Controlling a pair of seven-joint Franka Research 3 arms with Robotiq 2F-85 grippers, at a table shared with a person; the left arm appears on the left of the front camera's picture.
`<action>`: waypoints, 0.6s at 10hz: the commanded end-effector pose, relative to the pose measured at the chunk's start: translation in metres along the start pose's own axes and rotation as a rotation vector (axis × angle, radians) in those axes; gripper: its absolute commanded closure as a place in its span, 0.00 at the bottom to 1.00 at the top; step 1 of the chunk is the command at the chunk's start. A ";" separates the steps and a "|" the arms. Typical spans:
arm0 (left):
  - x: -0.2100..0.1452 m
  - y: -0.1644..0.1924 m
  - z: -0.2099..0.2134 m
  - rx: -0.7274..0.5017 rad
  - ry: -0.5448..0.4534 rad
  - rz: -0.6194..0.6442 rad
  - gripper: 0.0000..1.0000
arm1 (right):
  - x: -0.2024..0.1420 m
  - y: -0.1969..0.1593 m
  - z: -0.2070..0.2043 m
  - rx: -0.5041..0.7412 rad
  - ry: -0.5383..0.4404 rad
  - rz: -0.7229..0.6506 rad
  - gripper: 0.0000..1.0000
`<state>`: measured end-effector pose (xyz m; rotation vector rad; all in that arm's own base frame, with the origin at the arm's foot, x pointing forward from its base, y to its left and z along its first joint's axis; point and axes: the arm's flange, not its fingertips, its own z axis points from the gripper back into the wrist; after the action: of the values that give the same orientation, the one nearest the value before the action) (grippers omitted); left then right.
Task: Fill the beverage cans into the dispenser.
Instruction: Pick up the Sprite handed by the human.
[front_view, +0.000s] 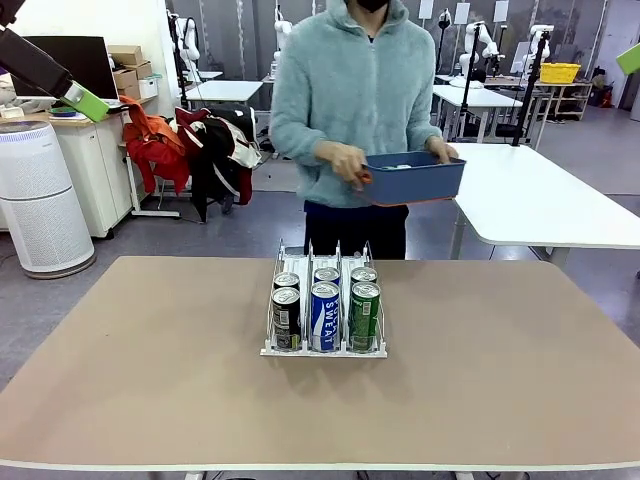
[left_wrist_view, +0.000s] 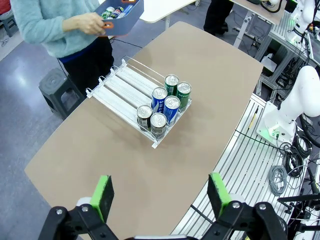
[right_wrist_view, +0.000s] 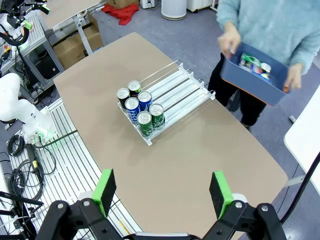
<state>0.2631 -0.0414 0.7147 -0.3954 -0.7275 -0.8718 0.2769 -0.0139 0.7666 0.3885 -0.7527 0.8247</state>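
Six slim drink cans are racked in the clear three-lane dispenser; left gripper and right gripper are spread empty; another can is probably needed next.

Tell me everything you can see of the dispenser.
The dispenser is a small clear rack on a white base, with thin upright dividers making three lanes, each one can wide. It sits at the middle of the tan table's far edge, lanes running from the robot's side toward the person. At its near end stand upright black cans in the left lane, blue cans in the middle, green cans on the right, two per lane. The far stretch of each lane is bare. Nothing else touches it.
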 end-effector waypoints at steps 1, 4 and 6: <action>0.000 0.001 -0.001 0.000 0.002 0.007 0.00 | -0.001 0.001 -0.001 0.002 0.009 0.000 0.00; 0.000 0.001 -0.001 0.000 0.002 0.007 0.00 | -0.001 0.001 -0.001 0.002 0.009 0.000 0.00; 0.000 0.001 -0.001 0.000 0.002 0.007 0.00 | -0.001 0.001 -0.001 0.002 0.009 0.000 0.00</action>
<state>0.2631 -0.0414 0.7147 -0.3954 -0.7275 -0.8718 0.2769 -0.0139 0.7666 0.3885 -0.7527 0.8247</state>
